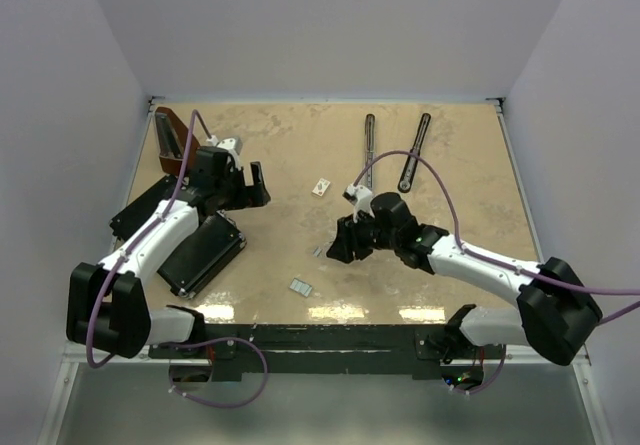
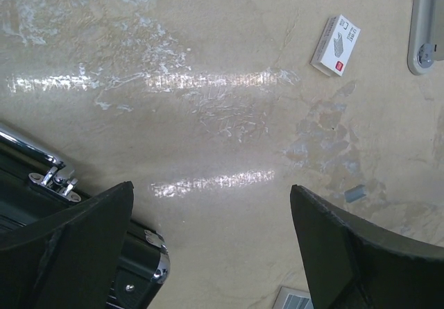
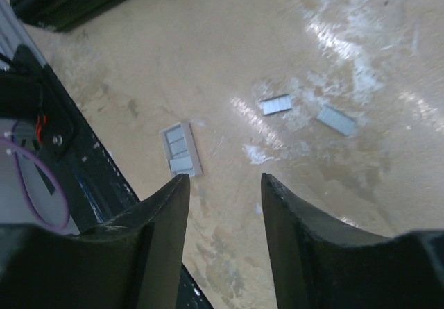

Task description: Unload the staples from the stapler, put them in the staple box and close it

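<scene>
The stapler lies in two long slim pieces at the back of the table: a grey metal channel (image 1: 369, 150) and a black arm (image 1: 415, 152) with a rounded end. The end of one piece (image 2: 424, 24) shows in the left wrist view. Two small silvery staples strips (image 3: 276, 104) (image 3: 336, 120) lie loose on the table, one of them a grey speck (image 1: 316, 252) from above. My right gripper (image 1: 340, 245) (image 3: 223, 177) hovers near them, open, with only bare table between its fingers. My left gripper (image 1: 246, 187) (image 2: 211, 187) is wide open over the table at the left, holding nothing.
A white staple box (image 1: 321, 186) (image 2: 336, 45) lies mid-table. A small grey tray (image 1: 300, 286) (image 3: 180, 149) sits near the front edge. Flat black cases (image 1: 200, 255) (image 2: 139, 267) lie under the left arm. A brown wedge (image 1: 170, 140) stands back left.
</scene>
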Available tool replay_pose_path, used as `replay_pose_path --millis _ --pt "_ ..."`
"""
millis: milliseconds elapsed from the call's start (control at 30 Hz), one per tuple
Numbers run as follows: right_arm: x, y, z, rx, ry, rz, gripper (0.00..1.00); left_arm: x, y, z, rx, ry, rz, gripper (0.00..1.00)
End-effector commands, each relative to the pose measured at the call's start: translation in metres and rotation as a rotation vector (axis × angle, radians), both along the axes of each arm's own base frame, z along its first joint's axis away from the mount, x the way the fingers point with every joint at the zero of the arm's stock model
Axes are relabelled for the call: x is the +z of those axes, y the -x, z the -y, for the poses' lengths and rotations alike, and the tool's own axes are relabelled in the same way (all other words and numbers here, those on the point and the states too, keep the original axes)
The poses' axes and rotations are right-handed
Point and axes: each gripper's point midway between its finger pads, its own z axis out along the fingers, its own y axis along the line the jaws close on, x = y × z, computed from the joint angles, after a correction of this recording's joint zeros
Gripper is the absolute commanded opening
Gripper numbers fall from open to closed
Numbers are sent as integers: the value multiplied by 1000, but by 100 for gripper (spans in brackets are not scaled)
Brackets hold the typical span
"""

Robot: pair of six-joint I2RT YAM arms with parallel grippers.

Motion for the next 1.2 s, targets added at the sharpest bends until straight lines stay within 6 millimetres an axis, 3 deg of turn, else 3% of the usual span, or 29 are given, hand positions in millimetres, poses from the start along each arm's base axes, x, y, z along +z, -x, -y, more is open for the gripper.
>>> replay_pose_path --millis 0,233,400,567,700,900,1167 --pt "0 34 -23 120 -64 -28 43 25 -9 -3 32 13 82 100" --pt "-2 64 -46 162 -39 48 27 25 -11 -15 92 -28 77 100" --pt "-8 78 -63 196 0 81 24 26 -11 -16 101 -31 79 100" --pt "-31 94 -85 248 96 98 22 27 -13 -23 128 -62 87 100" --pt "-38 112 -107 290 132 112 19 30 -14 -29 154 -78 97 100" --pt "-52 112 -116 245 202 154 19 30 -14 -31 167 -87 96 100" --pt "-68 97 -105 167 301 214 18 28 -14 -31 166 -92 91 100"
